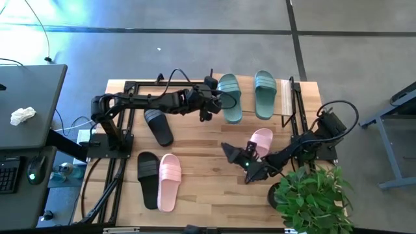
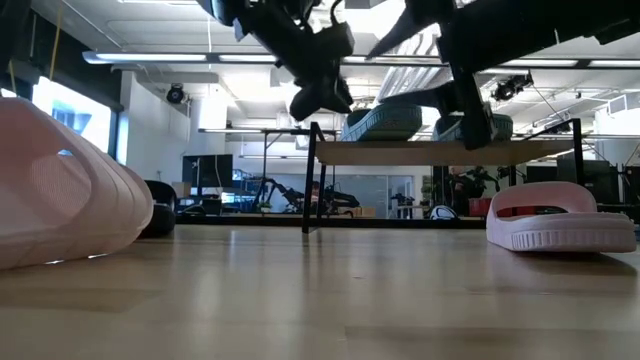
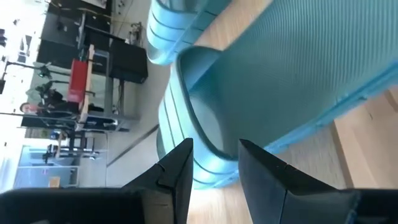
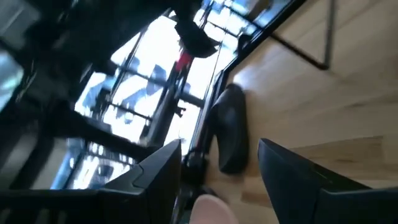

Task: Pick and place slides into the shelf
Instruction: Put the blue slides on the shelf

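Left hand (image 1: 207, 112) just beside green slide (image 1: 230, 97) on shelf (image 1: 286, 97).

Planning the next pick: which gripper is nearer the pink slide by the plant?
Right. The right gripper sits just beside that pink slide; the left gripper is up at a green slide on the shelf.

Six slides are counted in the high view: two sage-green ones (image 1: 230, 97) (image 1: 264, 94) lying on the shelf (image 1: 286, 97), two light-pink ones (image 1: 169, 181) (image 1: 261, 140) and two black ones (image 1: 158, 125) (image 1: 148, 179) on the tabletop (image 1: 201, 195). One shelf is seen. Two arms are counted, each with one gripper: the left gripper (image 1: 209, 110) and the right gripper (image 1: 231, 151). One potted plant (image 1: 312, 195) is counted at the table's corner
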Action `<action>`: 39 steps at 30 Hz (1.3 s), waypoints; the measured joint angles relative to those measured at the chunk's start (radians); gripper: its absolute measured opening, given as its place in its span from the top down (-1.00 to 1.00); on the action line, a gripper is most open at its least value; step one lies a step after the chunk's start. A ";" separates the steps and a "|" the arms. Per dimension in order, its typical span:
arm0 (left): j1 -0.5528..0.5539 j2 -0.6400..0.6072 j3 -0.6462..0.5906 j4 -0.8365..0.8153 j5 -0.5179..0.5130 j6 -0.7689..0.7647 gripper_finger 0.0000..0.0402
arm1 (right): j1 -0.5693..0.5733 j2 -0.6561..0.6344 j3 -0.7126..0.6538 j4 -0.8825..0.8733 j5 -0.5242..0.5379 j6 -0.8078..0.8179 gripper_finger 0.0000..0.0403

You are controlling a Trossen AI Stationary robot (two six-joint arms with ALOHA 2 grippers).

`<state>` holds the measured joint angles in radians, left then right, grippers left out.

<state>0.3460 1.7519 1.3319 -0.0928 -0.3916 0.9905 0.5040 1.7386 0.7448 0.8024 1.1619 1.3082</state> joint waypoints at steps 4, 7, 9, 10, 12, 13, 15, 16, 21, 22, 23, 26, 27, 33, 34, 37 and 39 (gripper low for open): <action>0.002 0.005 0.001 0.051 0.000 -0.003 0.44 | -0.008 0.000 0.000 0.037 -0.056 -0.124 0.00; 0.002 0.014 0.015 0.041 0.000 -0.001 0.44 | -0.012 0.000 0.000 0.034 -0.099 -0.167 0.00; 0.002 0.045 0.044 0.053 0.000 -0.003 0.44 | -0.014 0.000 0.000 0.034 -0.127 -0.191 0.00; 0.002 0.055 0.052 0.025 0.002 -0.004 0.44 | -0.015 0.000 0.000 0.034 -0.139 -0.198 0.00; 0.001 0.084 0.079 -0.007 -0.001 -0.001 0.44 | -0.015 0.000 0.000 0.034 -0.154 -0.213 0.00; 0.001 0.098 0.094 -0.007 -0.004 0.005 0.44 | -0.015 0.000 0.000 0.034 -0.162 -0.218 0.00; 0.001 0.117 0.124 -0.028 -0.025 0.007 0.44 | -0.015 0.000 0.000 0.032 -0.173 -0.218 0.00; 0.001 0.127 0.138 -0.037 -0.039 0.008 0.44 | -0.015 0.000 0.000 0.028 -0.175 -0.218 0.00; 0.001 0.150 0.180 -0.037 -0.092 0.036 0.44 | -0.012 0.000 0.000 0.028 -0.175 -0.238 0.00; 0.001 0.150 0.183 -0.035 -0.096 0.048 0.44 | -0.012 0.000 0.000 0.030 -0.176 -0.242 0.00; 0.001 0.150 0.187 -0.034 -0.100 0.059 0.44 | -0.012 0.000 0.000 0.030 -0.176 -0.244 0.00; 0.001 0.150 0.187 -0.036 -0.105 0.081 0.48 | -0.012 0.000 0.000 0.030 -0.176 -0.256 0.00; 0.001 0.150 0.187 -0.036 -0.107 0.084 0.52 | -0.012 0.000 0.000 0.030 -0.177 -0.266 0.00; 0.002 0.150 0.187 -0.034 -0.101 0.086 0.92 | -0.012 0.000 0.000 0.034 -0.192 -0.335 0.00; 0.002 0.150 0.187 -0.032 -0.099 0.086 0.95 | -0.013 0.000 0.000 0.034 -0.207 -0.356 0.00; 0.002 0.150 0.187 -0.019 -0.109 0.083 0.92 | -0.025 0.000 0.000 0.032 -0.263 -0.418 0.00; 0.002 0.150 0.187 -0.010 -0.136 0.083 0.90 | -0.040 0.000 0.000 0.027 -0.304 -0.434 0.00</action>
<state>0.3477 1.9018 1.5188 -0.1024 -0.5271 1.0737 0.4638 1.7386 0.7448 0.8291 0.8581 0.8738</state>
